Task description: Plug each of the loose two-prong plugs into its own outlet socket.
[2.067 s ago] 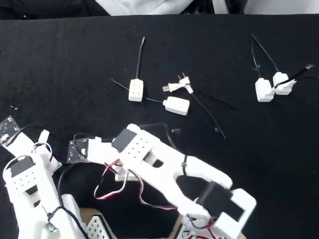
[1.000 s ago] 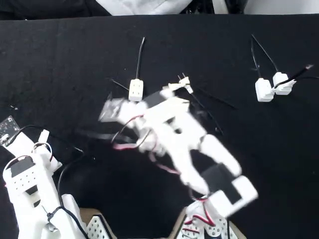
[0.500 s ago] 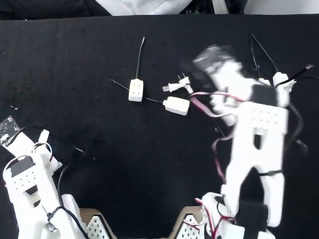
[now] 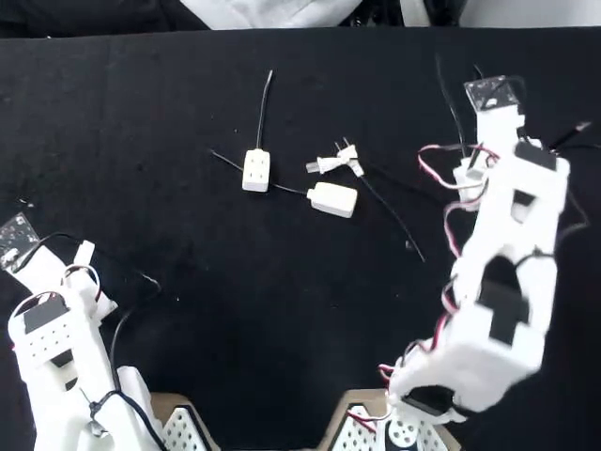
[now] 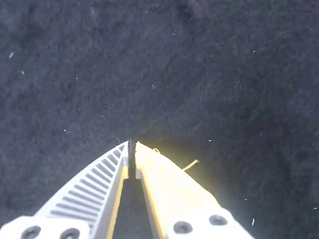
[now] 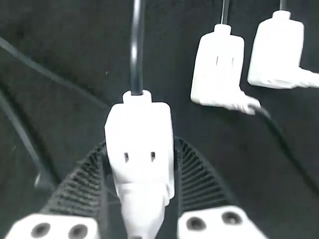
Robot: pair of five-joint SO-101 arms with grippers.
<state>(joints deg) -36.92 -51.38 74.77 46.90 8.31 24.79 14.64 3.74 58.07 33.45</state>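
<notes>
My right gripper (image 6: pixel 140 149) is shut on a white outlet socket (image 6: pixel 139 132), held by its sides with two slots facing the camera and a black cable leading away. Beyond it on the black cloth lie two more white sockets (image 6: pixel 218 67) (image 6: pixel 276 50), each with a white plug and cable at its end. In the high view the right arm reaches to the far right, with its gripper (image 4: pixel 493 101) at the back. Two loose plugs (image 4: pixel 336 162) lie mid-table beside two sockets (image 4: pixel 255 170) (image 4: pixel 332 199). My left gripper (image 5: pixel 130 149) is shut and holds nothing, low at the front left (image 4: pixel 23 246).
A black cloth (image 4: pixel 141 113) covers the whole table. Thin black cables (image 4: pixel 390 211) trail from the middle plugs and sockets. The right arm's red and white wires (image 4: pixel 441 160) hang beside it. Both arm bases stand at the front edge.
The right arm swung from the front centre-left across the table to the far right and stretched toward the back. The left arm has stayed still.
</notes>
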